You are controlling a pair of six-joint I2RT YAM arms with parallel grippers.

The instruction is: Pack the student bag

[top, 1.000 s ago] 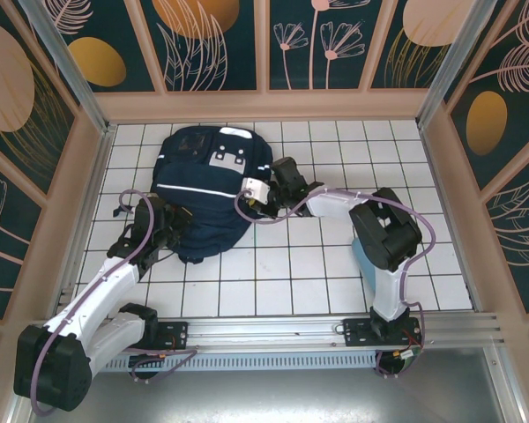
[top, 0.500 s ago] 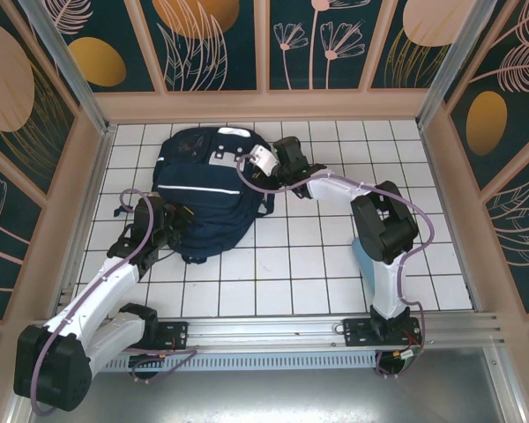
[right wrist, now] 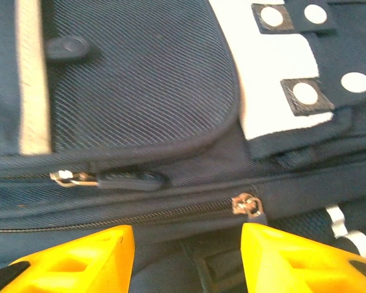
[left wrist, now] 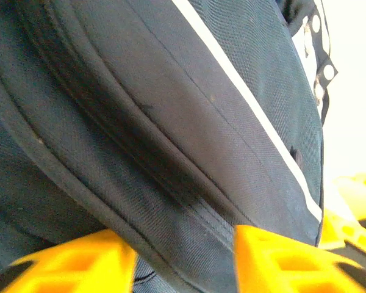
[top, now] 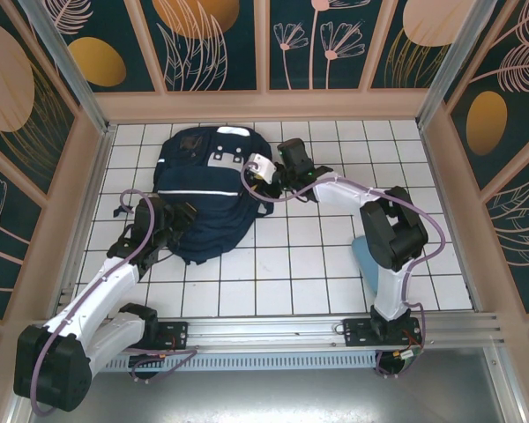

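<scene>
The student bag (top: 203,189), dark navy with white stripes and a white patch (top: 225,159), lies flat on the tiled floor at back left. My left gripper (top: 183,214) is at its near-left edge. In the left wrist view the left gripper (left wrist: 183,262) is open around a thick seam fold of the bag (left wrist: 171,122). My right gripper (top: 254,172) is at the bag's right edge. In the right wrist view the right gripper (right wrist: 188,256) stands open over the bag (right wrist: 140,79), with a closed zipper line running between its fingers. A metal zipper pull (right wrist: 247,204) sits just above its right fingertip.
A second zipper pull (right wrist: 110,179) lies on the front pocket. A light blue flat object (top: 361,260) shows partly under the right arm. Patterned walls (top: 264,53) close in the white tiled floor (top: 317,273) on three sides. A metal rail (top: 335,326) runs along the front.
My right gripper swept from the bag's lower right edge up towards the white patch, then eased back a little. The bag's right side shifted with it. The left arm has stayed put.
</scene>
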